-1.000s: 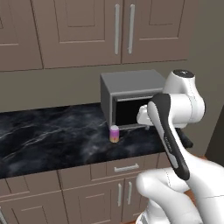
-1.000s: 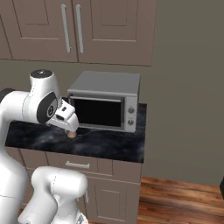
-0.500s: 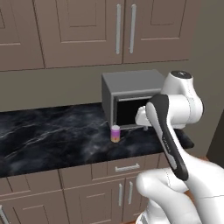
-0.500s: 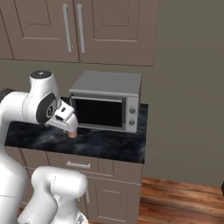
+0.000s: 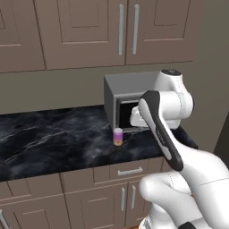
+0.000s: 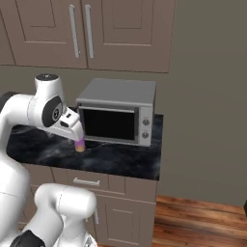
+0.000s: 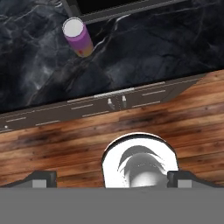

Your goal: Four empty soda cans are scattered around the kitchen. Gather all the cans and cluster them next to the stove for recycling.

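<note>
**Approaching the soda can beside the toaster oven**

Comparing with 1 second ago, the can and the surrounding scene show no visible shift, but the arm has moved; the reach appears under way, so the pickup is not yet begun. The gripper (image 7: 112, 178) hangs high above the floor side of the counter edge, jaws spread wide and holding nothing. 1 purple soda can (image 5: 118, 136) stands on the black marble countertop (image 5: 53, 138), just in front of the toaster oven (image 6: 118, 116). It stands upright, long axis vertical, silver top up.
</note>
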Controlling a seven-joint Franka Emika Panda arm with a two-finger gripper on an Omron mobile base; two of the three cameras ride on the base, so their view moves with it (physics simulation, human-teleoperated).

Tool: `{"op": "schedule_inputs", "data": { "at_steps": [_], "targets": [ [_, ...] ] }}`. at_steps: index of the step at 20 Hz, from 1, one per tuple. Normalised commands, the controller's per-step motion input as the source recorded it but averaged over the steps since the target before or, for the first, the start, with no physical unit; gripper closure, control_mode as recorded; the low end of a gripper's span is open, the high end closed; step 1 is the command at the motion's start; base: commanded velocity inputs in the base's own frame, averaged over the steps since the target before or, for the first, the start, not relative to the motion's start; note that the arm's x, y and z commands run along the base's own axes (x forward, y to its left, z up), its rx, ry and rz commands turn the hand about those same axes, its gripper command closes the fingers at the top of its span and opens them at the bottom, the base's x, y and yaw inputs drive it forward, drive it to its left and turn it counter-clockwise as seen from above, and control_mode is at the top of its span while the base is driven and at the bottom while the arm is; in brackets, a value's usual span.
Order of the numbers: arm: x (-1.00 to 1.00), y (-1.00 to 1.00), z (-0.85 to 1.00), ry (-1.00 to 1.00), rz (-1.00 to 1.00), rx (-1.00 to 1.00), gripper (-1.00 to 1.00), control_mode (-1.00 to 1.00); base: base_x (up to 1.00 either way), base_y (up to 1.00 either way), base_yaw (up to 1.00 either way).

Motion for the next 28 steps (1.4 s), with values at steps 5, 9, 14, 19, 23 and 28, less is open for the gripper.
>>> {"op": "schedule_inputs", "data": {
  "at_steps": [5,9,14,19,23,28],
  "targets": [
    [0.13,0.07,-0.01,0.01,0.0,-0.01,-1.0,-1.0,0.0,0.0,0.0],
    [0.07,0.01,-0.16,0.0,0.0,-0.09,-1.0,-1.0,0.0,0.0,0.0],
    [0.09,0.01,-0.23,0.0,0.0,-0.14,-1.0,-1.0,0.0,0.0,0.0],
    [0.12,0.0,-0.09,0.0,0.0,-0.06,-1.0,-1.0,0.0,0.0,0.0],
    [0.22,0.01,0.0,0.0,0.0,0.01,-1.0,-1.0,0.0,0.0,0.0],
    [0.24,0.11,-0.07,0.0,0.0,0.01,-1.0,-1.0,0.0,0.0,0.0]
  ]
}}
